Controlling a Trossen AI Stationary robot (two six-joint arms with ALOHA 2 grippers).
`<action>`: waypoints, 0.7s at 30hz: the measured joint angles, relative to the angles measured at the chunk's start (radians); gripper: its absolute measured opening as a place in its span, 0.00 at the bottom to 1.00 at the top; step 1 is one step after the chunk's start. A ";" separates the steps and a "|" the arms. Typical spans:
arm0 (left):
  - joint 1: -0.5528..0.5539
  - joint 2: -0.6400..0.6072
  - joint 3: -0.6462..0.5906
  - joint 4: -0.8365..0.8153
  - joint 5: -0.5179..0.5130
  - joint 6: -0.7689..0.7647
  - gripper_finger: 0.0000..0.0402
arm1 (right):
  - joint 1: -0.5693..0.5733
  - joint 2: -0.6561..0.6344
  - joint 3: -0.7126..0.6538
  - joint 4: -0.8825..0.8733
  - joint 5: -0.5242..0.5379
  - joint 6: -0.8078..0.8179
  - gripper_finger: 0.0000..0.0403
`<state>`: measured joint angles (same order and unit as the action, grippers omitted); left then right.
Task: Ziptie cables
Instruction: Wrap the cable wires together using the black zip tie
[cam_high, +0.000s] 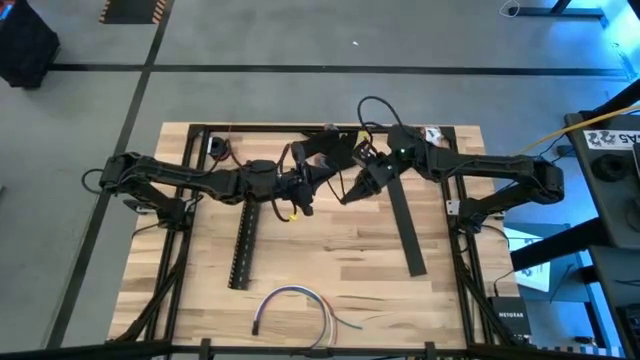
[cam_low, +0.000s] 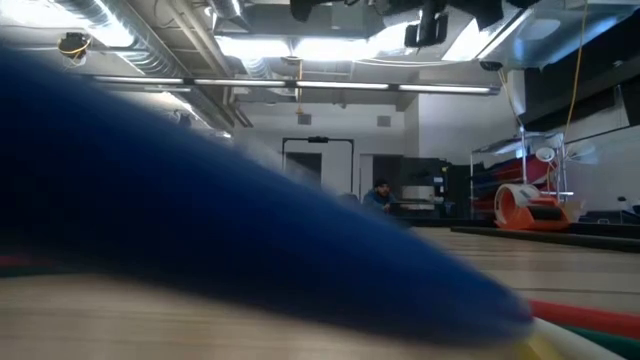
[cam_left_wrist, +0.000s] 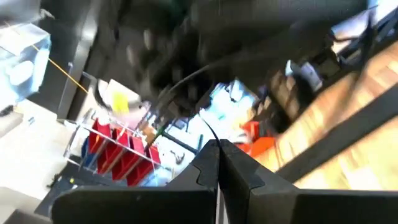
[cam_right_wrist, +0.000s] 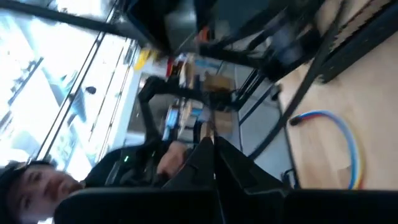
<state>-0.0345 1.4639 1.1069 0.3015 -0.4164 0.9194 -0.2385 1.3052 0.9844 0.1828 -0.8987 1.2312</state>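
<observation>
The cables (cam_high: 295, 305) lie near the table's (cam_high: 350, 260) front edge, bent into an arch that opens toward 6 o'clock, so the bundle's span runs roughly from 9 to 3 o'clock. Both arms hang over the middle of the table, well apart from it. The left gripper (cam_high: 300, 198) is closed, its fingers pressed together with nothing clearly held; a thin dark strand shows at the tips in the left wrist view, but what it is cannot be told. The right gripper (cam_high: 352, 190) is closed too. From either gripper the cables lie toward 6 o'clock. The right one seems slightly nearer, the left sitting almost straight above the arch; the right would have to reach toward 7 o'clock.
</observation>
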 joint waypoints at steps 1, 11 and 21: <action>0.002 0.000 0.000 -0.010 0.000 0.000 0.00 | -0.002 0.001 0.000 0.001 -0.002 -0.001 0.00; -0.020 0.038 0.000 -0.027 -0.006 0.029 0.00 | -0.037 0.054 0.000 -0.001 0.000 -0.032 0.00; -0.008 0.028 0.000 -0.030 -0.019 -0.152 0.00 | -0.038 0.048 0.000 -0.016 0.026 -0.192 0.11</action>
<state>-0.0429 1.4921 1.1069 0.2714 -0.4355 0.7672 -0.2764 1.3537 0.9840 0.1663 -0.8726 1.0390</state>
